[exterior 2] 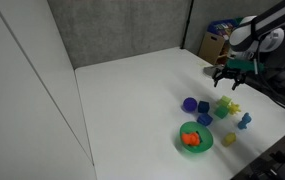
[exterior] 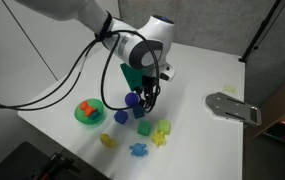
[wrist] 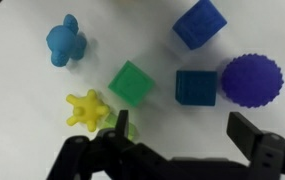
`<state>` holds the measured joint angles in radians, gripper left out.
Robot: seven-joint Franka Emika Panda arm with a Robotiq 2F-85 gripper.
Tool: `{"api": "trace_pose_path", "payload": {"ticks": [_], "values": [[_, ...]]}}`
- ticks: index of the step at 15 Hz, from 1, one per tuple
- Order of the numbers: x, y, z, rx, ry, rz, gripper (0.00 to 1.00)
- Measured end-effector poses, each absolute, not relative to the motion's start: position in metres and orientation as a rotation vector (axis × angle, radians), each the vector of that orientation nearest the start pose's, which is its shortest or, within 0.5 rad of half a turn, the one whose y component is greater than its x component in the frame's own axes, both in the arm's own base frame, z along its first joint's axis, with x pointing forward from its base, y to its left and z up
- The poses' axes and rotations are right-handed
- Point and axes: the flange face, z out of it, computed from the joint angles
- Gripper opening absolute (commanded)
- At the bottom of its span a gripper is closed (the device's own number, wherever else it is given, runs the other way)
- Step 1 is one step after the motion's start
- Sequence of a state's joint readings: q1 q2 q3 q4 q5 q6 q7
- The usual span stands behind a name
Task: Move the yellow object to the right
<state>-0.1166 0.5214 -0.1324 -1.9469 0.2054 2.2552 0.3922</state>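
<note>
The yellow object (wrist: 85,108), a small pale-yellow spiky star, lies on the white table left of a green cube (wrist: 132,83). It also shows in both exterior views (exterior: 159,140) (exterior 2: 232,104). My gripper (wrist: 182,135) is open and empty. It hovers above the cluster of toys, with the star just left of its left finger. In the exterior views the gripper (exterior: 145,97) (exterior 2: 227,78) hangs a little above the pieces.
Around the star lie a light-blue figure (wrist: 65,40), two blue cubes (wrist: 197,88) (wrist: 200,22), a purple spiky ball (wrist: 251,79) and a lime-green piece (wrist: 123,122) half under my finger. A green bowl (exterior: 82,120) and a deeper-yellow piece (exterior: 108,141) sit nearby.
</note>
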Motion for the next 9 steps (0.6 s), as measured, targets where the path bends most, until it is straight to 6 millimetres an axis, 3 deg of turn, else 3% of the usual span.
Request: {"api": "trace_pose_path", "payload": {"ticks": [4,9], "values": [[0.574,-0.113,0.231,-2.896,0.858,0.461,1.0],[0.568,-0.083,0.29,-3.003,0.528,0.511,1.0]]}}
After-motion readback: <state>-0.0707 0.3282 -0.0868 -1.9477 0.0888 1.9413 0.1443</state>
